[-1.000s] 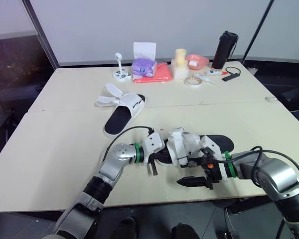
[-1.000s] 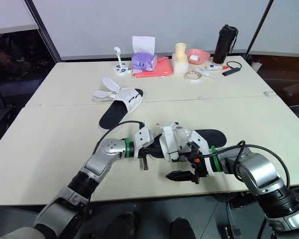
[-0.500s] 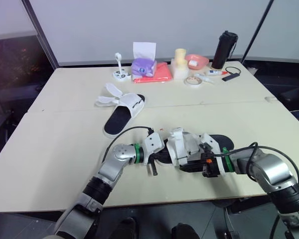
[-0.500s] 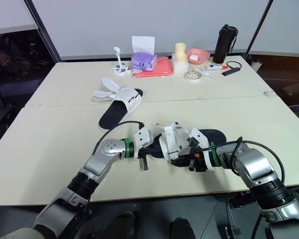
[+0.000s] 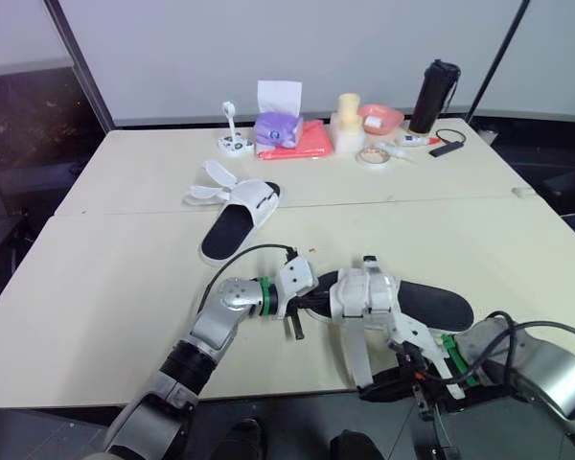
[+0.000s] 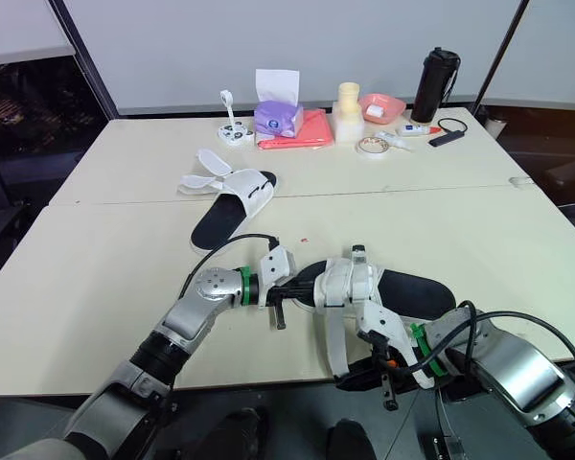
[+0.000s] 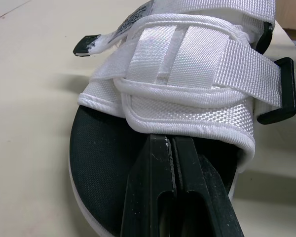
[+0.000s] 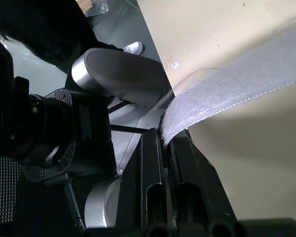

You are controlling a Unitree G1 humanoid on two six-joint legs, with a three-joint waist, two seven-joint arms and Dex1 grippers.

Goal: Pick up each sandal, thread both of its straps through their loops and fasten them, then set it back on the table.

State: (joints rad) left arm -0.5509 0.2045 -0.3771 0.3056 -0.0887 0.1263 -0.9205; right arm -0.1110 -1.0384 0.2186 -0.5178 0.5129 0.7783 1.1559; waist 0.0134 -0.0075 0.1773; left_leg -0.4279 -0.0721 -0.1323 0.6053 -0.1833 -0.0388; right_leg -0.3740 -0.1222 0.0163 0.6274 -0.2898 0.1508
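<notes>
Nearest me, at the front edge of the pale wooden table (image 5: 105, 287), my right pincer (image 8: 166, 138) is clenched on the tip of a long strap (image 5: 353, 355). The strap is white with a fuzzy face and runs taut from the near sandal (image 5: 431, 302) over the table's edge. That sandal lies flat on the table, a smooth black oval footbed under a white woven-webbing upper with black plastic loops.

At its toe end, my left pincer (image 7: 170, 140) has its two black fingers pressed together. The tips rest on the footbed, just under the front band.

Further back, the far sandal (image 5: 235, 216) lies well apart, with its white straps splayed open.

At the far edge stand a purple tissue box (image 5: 276, 127) and a tall black bottle (image 5: 433, 96).
</notes>
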